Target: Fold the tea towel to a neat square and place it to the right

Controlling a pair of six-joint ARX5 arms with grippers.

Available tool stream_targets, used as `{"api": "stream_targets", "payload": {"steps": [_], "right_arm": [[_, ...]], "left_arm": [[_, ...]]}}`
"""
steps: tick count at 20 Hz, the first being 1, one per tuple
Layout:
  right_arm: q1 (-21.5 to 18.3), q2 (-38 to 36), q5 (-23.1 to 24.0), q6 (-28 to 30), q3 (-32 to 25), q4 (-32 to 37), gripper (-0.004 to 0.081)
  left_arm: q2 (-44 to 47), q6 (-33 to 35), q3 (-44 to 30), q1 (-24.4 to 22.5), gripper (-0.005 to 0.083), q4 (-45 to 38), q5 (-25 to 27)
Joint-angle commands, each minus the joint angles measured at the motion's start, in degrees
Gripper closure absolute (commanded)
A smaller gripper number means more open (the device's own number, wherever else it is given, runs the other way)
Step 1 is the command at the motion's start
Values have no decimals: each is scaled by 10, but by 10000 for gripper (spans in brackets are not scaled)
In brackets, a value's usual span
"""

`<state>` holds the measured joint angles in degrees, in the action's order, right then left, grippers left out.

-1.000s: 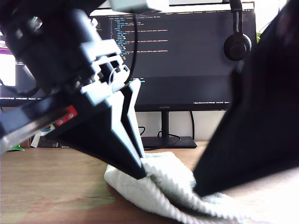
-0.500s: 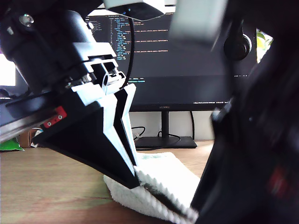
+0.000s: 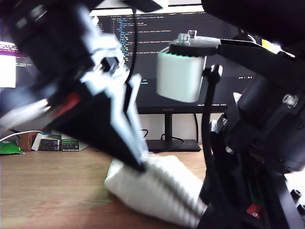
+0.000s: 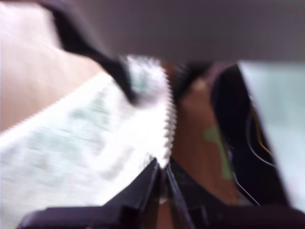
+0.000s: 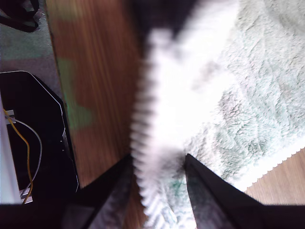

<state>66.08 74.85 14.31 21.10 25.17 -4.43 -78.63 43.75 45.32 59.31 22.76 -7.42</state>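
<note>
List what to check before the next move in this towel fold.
1. First end effector gripping the towel: ok, jaws closed on its hem.
2. Second end effector gripping: cannot tell; the towel fills the gap between its jaws, but is blurred.
3. Towel a neat square: not ok, bunched in the exterior view.
4. Bare table beside the towel: ok, at the exterior view's left.
5. Sharp pictures: not ok, motion blur in all views.
</note>
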Motion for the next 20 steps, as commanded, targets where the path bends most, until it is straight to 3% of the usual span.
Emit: {"api": "stream_targets", "payload": {"steps": [1,8,14,16,18,19,20], "right_arm": [[3,7,-4,3,-4,-7,493],[2,7,-2,3,-4,0,782],[1,7,2,3,-4,5,783],[1,7,2,-1,-4,2,783],[1,7,2,-1,-4,2,783],[1,7,2,-1,-4,2,783],[1,7,2,-1,-4,2,783]], "left_arm": [[7,-3,2,-7,797,-1,-4],[8,-19,2,-15,797,0,-22],[11,-31,2,-15,794,15,-26],[11,-30,2,-15,647,15,-26],[11,-28,2,-15,383,17,-18],[11,-26,2,-15,314,20,-11],[11,-21,2,-15,302,25,-7]]}}
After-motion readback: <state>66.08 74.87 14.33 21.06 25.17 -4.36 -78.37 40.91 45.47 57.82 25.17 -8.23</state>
